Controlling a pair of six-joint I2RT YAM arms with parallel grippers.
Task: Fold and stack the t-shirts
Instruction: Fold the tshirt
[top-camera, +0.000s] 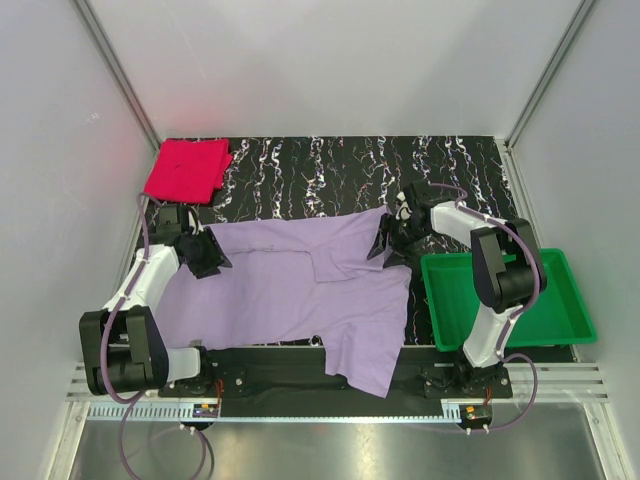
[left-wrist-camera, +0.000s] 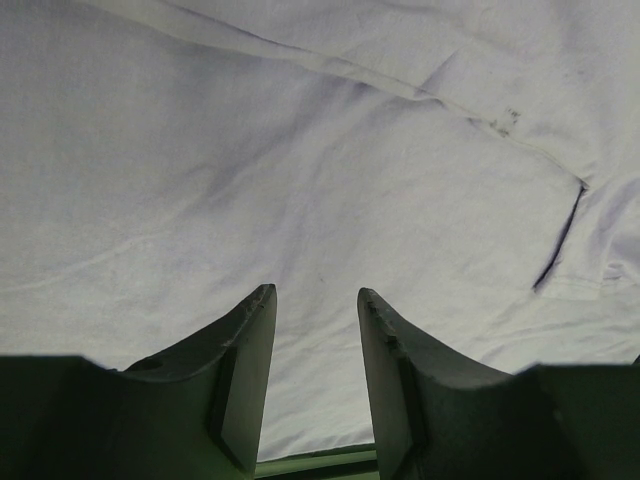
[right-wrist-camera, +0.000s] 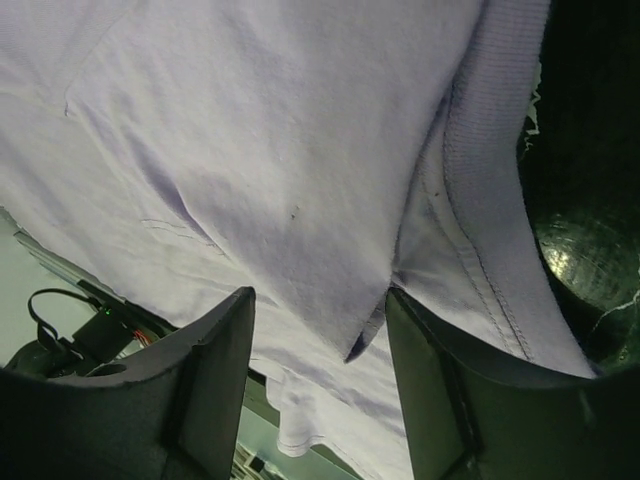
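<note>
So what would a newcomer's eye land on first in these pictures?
The big lavender t-shirt spread across the middle, with the left gripper and right gripper at its far corners. Then the folded pink-red shirt at the far left corner, and the green tray on the right.

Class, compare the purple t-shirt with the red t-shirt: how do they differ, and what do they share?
The purple t-shirt is spread out; the red t-shirt is a folded square. The purple one covers far more table than the red one. The purple one lies centrally; the red one in the far left corner. Both are plain cloth.
</note>
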